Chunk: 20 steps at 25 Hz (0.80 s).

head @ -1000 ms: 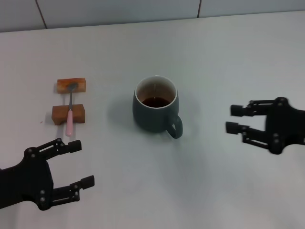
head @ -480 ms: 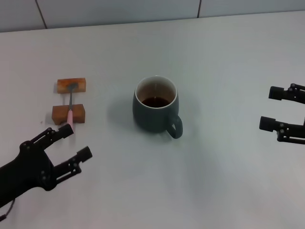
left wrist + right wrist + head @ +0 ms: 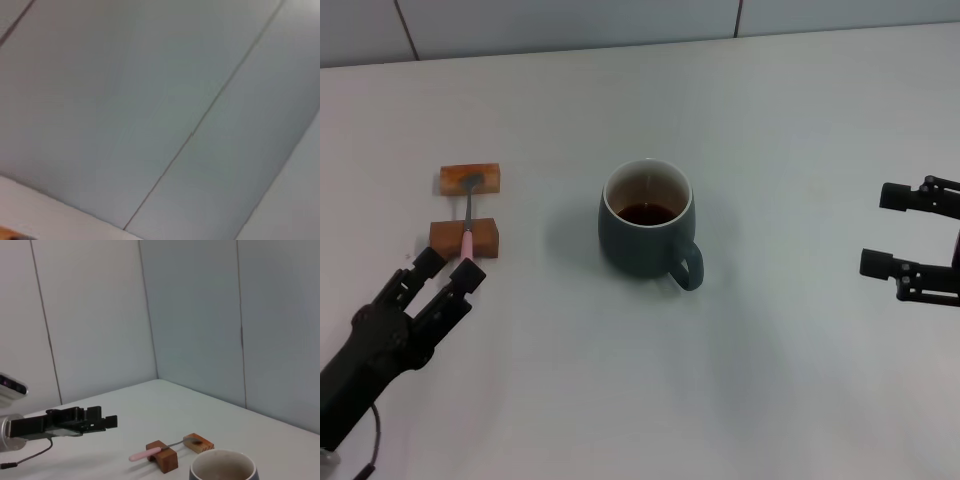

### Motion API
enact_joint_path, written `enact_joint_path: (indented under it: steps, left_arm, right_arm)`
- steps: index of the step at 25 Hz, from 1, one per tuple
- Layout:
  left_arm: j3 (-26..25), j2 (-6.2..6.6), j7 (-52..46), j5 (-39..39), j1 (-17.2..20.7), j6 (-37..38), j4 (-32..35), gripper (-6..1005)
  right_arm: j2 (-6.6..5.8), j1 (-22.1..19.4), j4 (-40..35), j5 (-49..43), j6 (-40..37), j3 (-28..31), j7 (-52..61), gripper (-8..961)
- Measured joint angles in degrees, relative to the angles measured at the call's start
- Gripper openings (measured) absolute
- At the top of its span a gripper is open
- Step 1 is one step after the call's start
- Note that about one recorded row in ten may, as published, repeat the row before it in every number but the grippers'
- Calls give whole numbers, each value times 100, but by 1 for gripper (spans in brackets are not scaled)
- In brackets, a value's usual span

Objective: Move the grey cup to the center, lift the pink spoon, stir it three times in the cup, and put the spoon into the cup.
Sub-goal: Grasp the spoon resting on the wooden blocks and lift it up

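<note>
Head view: my left gripper (image 3: pixel 448 270) hangs wide open and empty just short of the slim pink-handled spoon (image 3: pixel 468 232) bridging two orange-brown wooden blocks (image 3: pixel 464 238). I should straddle the handle squarely. The rounded blue-grey ceramic mug (image 3: pixel 646 222) sits central; my right gripper (image 3: pixel 887 230) waits open, empty.

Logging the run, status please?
Left gripper open, just short of the pink spoon on two wooden blocks. Right gripper open, parked right. Grey cup centred. Nothing blocking.
</note>
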Motion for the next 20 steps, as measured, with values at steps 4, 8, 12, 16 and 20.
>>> enact_joint_path:
  steps: [4,8,12,16,20]
  left_arm:
    - [-314,-1,-190,0,-34,-48,-472,775]
    - [-641,-6,-514,-1,-3,-198,-727,774]
    - [-850,-11,-633,-1,19,-342,-878,772]
    - [-1046,-23,-1078,2,-31,-748,-979,771]
    - [-1241,-24,-1292,2,-38,-968,-1107,770]
  right_arm:
    - [-12,0,10,-21,0,10,-38,793]
    - [-14,-7,40,-81,-1,42,-191,793]
    - [-19,-34,160,-89,-2,63,-357,794]
    - [-23,-55,211,-92,-2,79,-487,793]
    - [-23,-61,214,-119,2,83,-500,792]
